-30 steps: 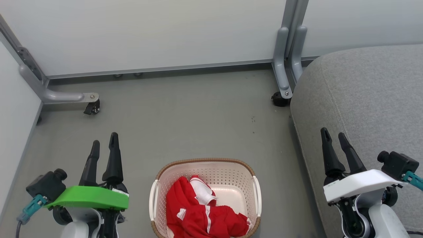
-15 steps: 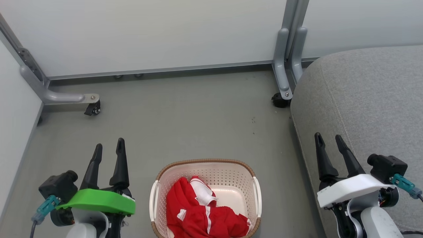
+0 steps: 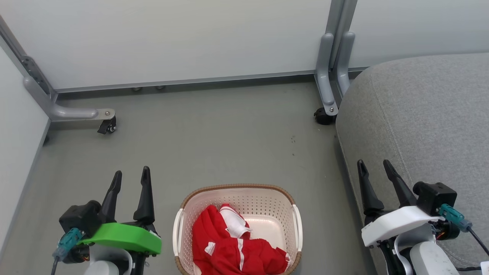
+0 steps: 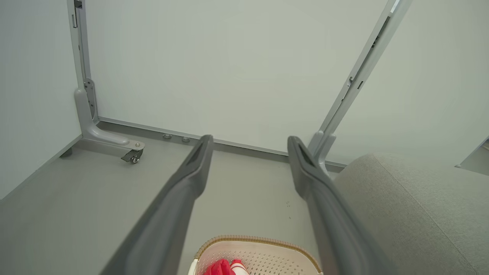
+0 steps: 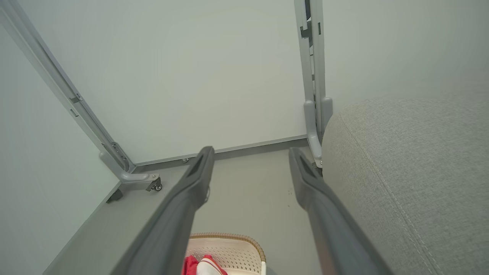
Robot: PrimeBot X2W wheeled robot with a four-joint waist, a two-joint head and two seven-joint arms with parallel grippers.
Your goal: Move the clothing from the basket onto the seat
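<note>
As I read it, nothing of the job is done yet. The clothing (image 3: 233, 244) all lies in the basket (image 3: 238, 188), heaped against its left and near sides, with the far right of the bottom bare. The part of the seat (image 3: 420, 114) that I can see carries nothing. Every piece has yet to be lifted out and carried over to the right. I cannot tell from the heap where one garment ends and the next begins.

My left pincer (image 3: 131, 170) hangs over the floor (image 3: 214, 133) just left of the basket, fingers spread and holding nothing. My right pincer (image 3: 373, 162) sits to the basket's right, at the seat's near edge, spread likewise with nothing between its fingers. Neither touches the clothing or the basket.

The clothing is soft red fabric, crumpled into loose folds, with white stripes and a white-trimmed part turned up at the top of the pile. I expect it to sag and trail when lifted.

The basket is cream plastic, a rounded rectangle. Rows of small holes pierce its walls, a brown woven band runs round the rim, and a white handle sits on each short side.

The seat is grey woven upholstery with a rounded corner and a stitched seam curving along it, and it is far larger than the basket. The floor is smooth, dull grey with a few dark specks.
</note>
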